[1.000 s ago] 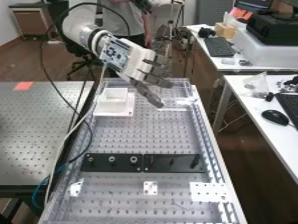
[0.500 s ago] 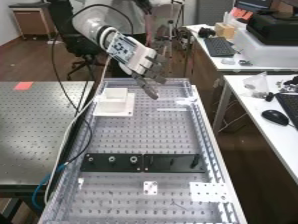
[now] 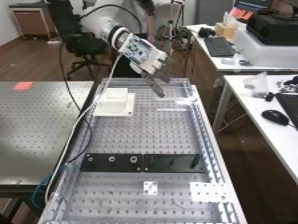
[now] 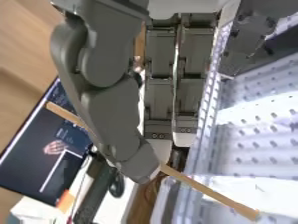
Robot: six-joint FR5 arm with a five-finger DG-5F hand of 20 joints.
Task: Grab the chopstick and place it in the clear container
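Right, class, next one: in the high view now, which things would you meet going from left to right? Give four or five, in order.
Orange note → black chair → robot hand → far desk's keyboard → computer mouse.

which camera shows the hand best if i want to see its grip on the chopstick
The wrist view, where the hand grips the chopstick close up. The high view shows the hand smaller, from farther off, with its fingers pointing more sideways than down.

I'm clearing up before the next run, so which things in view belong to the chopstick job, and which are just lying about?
For the job:
chopstick
hand holding it

Just lying about:
computer mouse
keyboard
cardboard box
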